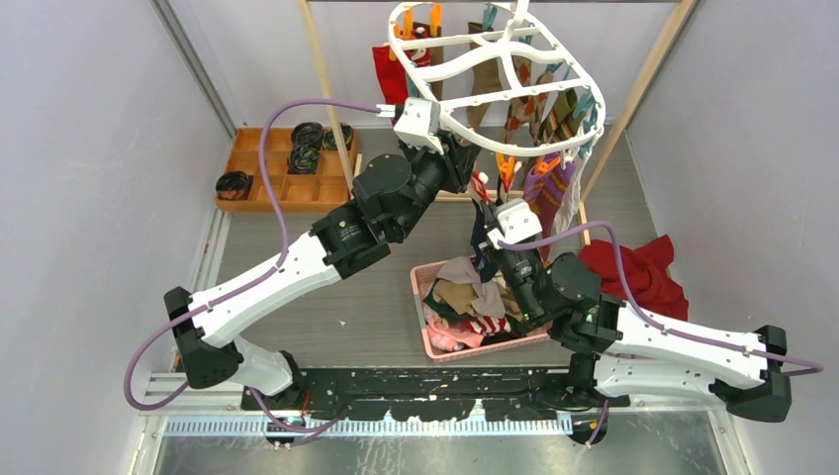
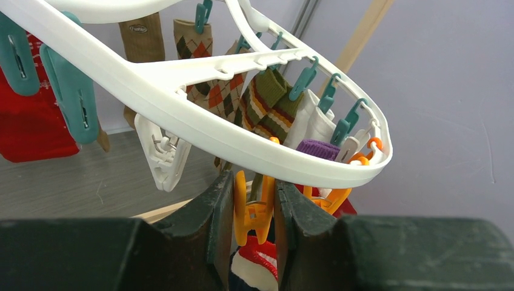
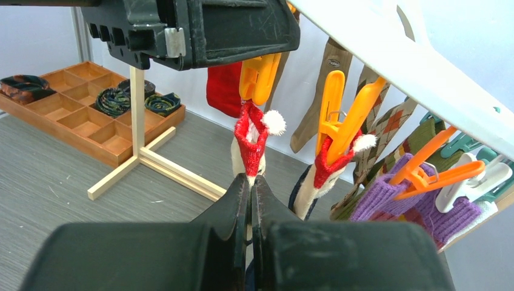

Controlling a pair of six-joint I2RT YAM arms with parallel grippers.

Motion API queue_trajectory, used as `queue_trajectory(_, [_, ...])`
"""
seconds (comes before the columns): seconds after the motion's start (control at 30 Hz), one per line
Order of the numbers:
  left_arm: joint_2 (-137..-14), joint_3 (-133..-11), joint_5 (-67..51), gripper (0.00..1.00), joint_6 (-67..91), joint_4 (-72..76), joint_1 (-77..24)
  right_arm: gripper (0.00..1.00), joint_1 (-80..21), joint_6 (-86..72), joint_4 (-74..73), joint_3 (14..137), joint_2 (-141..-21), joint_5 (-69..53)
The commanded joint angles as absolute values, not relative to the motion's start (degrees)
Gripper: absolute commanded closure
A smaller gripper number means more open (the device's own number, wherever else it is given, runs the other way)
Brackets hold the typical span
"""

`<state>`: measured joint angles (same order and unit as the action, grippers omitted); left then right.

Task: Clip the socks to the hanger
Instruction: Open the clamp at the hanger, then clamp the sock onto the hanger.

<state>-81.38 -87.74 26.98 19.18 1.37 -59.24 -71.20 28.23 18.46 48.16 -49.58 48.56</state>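
The white oval hanger [image 1: 524,148] hangs from the wooden rack, and its rim [image 2: 182,115] crosses the left wrist view. My left gripper [image 2: 254,188] is shut on an orange peg [image 2: 253,209] under that rim, squeezing its handles. Right below the peg, my right gripper [image 3: 250,179] is shut on a sock [image 3: 250,142] with a red cuff and white pompom. The cuff reaches up to the peg's lower tips. A matching sock [image 3: 330,160] is clipped in the neighbouring orange peg. From above, both grippers [image 1: 473,163] [image 1: 492,223] meet at the hanger's near edge.
Purple [image 3: 388,194], argyle [image 2: 212,91] and striped socks hang from teal and orange pegs. A pink basket [image 1: 427,336] of loose socks sits between the arms. A red cloth [image 1: 643,272] lies to the right. A wooden tray [image 1: 287,188] with black rolls is at back left, beside the rack post [image 1: 326,89].
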Motion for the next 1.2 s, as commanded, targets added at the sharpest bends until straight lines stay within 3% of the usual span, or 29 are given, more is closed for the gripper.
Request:
queue_trajectory(0.0, [-80.4, -89.9, 28.6, 1.00, 19.9, 2.2, -59.3, 0.99, -71.2, 28.6, 22.6, 49.0, -50.1, 48.6])
queue_trajectory(1.17, [-80.4, -89.7, 28.5, 1.00, 20.3, 1.8, -59.3, 0.99, -71.2, 33.6, 27.4, 50.6, -50.9, 47.9])
